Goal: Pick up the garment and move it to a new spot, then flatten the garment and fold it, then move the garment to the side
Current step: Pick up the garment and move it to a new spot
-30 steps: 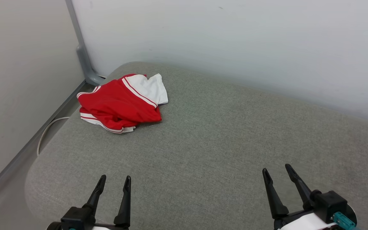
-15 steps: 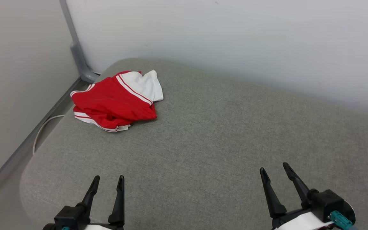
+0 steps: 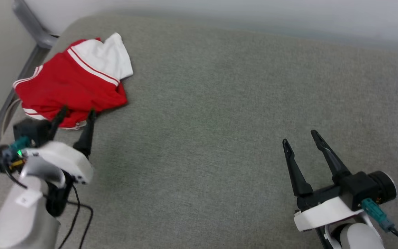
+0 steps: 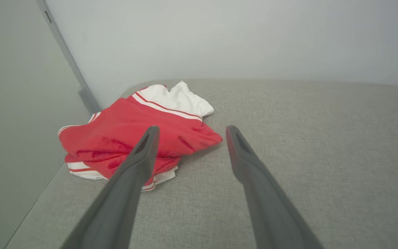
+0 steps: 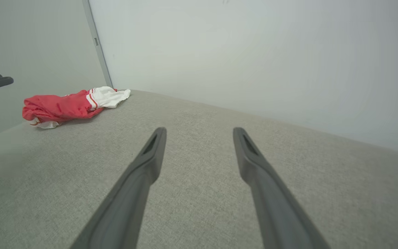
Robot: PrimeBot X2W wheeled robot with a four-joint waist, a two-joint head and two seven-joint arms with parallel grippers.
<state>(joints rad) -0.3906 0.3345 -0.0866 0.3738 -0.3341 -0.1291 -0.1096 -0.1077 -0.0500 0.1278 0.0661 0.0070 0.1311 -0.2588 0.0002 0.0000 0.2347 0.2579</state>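
The crumpled shirt [image 3: 71,86] lies at the cushion's [image 3: 219,103] far left corner. From the head, the spread left end effector [image 3: 77,110] overlaps its near edge; the right wrist view shows them apart. Earlier it hung well back. The right end effector [image 3: 299,137] is spread, empty.

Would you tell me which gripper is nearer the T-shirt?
The left gripper: its open fingers are at the T-shirt's near edge; the right gripper sits far off.

free: grey cushion [image 3: 219,121] right of garment [image 3: 71,83] | blocked: wall [image 4: 219,38] (behind)
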